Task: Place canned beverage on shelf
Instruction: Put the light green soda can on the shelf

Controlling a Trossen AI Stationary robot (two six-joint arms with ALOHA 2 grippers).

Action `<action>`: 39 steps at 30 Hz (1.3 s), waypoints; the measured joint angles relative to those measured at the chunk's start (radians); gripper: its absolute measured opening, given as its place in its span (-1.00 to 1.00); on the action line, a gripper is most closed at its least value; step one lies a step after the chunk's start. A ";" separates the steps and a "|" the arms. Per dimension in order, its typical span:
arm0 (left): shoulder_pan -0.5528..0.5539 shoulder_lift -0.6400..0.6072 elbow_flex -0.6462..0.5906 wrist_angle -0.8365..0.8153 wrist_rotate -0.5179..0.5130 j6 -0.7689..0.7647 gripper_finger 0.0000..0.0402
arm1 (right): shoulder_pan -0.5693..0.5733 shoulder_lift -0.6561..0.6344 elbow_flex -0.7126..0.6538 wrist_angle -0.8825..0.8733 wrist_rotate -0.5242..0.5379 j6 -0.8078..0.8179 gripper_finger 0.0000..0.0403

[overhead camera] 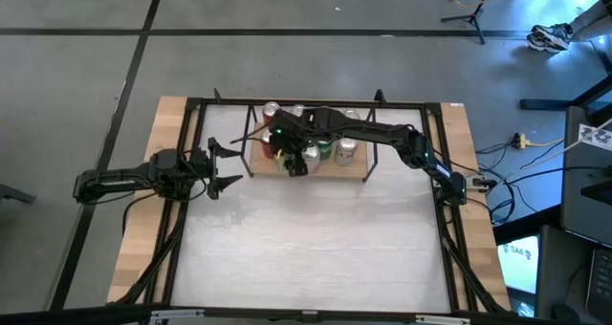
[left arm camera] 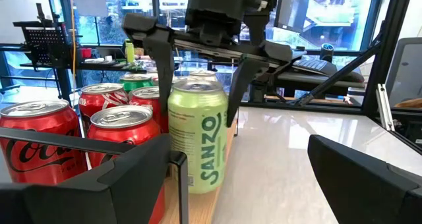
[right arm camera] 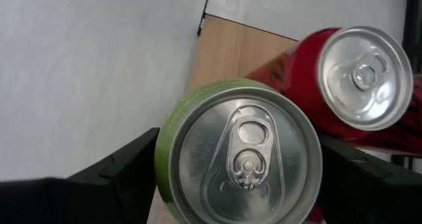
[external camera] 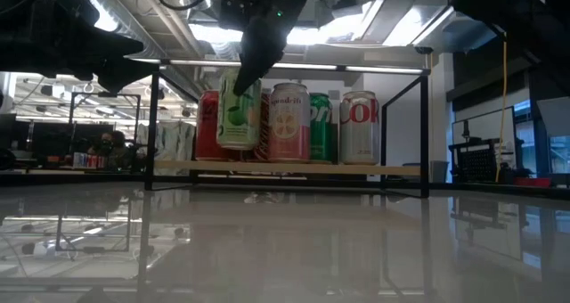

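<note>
From above, the right gripper reaches over the left end of the shelf, a light-wood board in a thin black wire frame that already carries a row of cans; the left gripper waits just left of it, fingers spread and empty.

At table height, the green Sanzo can hangs tilted in front of the red Coca-Cola can, its base near or slightly above the board; whether it touches is unclear. Beside it stand a pink Spindrift can, a green can and a silver Coke can.

Past the left wrist, two dark fingers flank the Sanzo can's glossy cylinder near its rim, apparently clamped, at the board's front edge.

Down the right wrist, the brushed aluminium lid and pull tab fill the gap between the fingers, with pale wood grain beneath.

I judge the placement nearly done: seating the can level and letting go remain.
</note>
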 joint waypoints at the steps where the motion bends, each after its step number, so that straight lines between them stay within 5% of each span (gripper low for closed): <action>1: 0.000 0.000 0.000 0.000 0.000 0.000 0.75 | 0.001 0.000 0.000 0.003 0.000 0.000 0.56; 39: 0.000 0.000 0.000 0.000 0.000 0.000 0.75 | 0.000 0.044 -0.001 0.022 0.010 -0.038 0.58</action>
